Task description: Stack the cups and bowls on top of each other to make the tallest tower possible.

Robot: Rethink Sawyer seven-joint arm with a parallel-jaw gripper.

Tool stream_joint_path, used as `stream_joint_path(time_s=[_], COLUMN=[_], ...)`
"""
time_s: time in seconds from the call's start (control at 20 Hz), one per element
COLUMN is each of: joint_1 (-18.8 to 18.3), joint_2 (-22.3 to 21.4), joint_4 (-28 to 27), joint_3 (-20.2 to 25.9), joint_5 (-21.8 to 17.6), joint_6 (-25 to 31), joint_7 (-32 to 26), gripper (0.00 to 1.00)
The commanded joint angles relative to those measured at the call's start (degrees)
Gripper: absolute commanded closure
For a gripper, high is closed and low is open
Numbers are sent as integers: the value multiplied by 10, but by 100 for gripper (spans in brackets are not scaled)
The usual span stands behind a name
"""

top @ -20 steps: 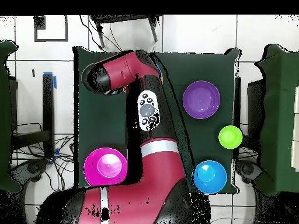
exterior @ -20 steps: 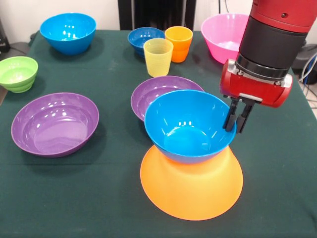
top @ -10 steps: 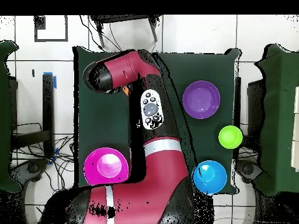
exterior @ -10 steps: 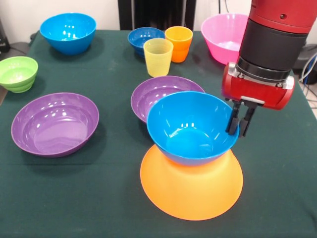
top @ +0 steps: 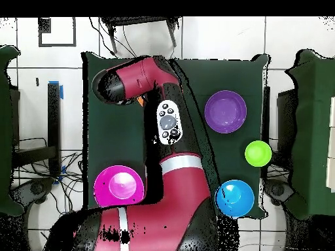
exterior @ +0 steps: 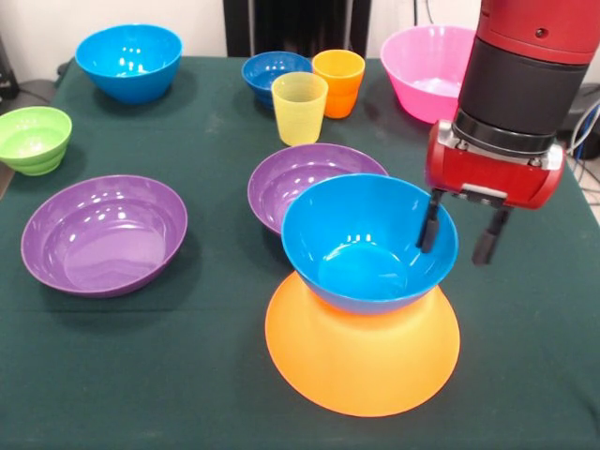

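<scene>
Front view: gripper (exterior: 459, 234) spread wide, straddling right rim of bright blue bowl (exterior: 369, 242), one finger inside, one outside, nothing clamped. Blue bowl upright on inverted yellow-orange bowl (exterior: 363, 352), forming tower. Behind: purple bowl (exterior: 300, 173), yellow cup (exterior: 299, 108), orange cup (exterior: 338, 82).

Overhead view: arm (top: 163, 137) covering tower; pink bowl (top: 118, 187), purple bowl (top: 226, 111), green bowl (top: 258, 153), second blue bowl (top: 235, 198) well apart.

The arm is nearly still — gripper (exterior: 460, 233) pointing down, its fingers spread apart, apparently gripping nothing.
</scene>
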Motion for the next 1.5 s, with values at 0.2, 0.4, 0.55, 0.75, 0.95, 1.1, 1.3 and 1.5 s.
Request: stream_joint_path(time_s=[0.2, 0.4, 0.55, 0.75, 0.95, 1.1, 1.3, 1.5], joint_1=[11, 7, 7, 16, 23, 24, 16, 10], joint_2=[4, -1, -9, -33, -49, -59, -92, -138], joint_4=[49, 53, 60, 69, 78, 98, 158, 228], joint_3=[30, 30, 27, 13, 1, -5, -4, -9], joint_5=[-14, -12, -10, -17, -26, -14, 14, 30], joint_6=[-48, -45, -34, -20, -16, -6, -8, -33], joint_7=[-71, -85, -89, -87, -83, -63, -34, -9], gripper=[0, 0, 0, 0, 0, 0, 0, 0])
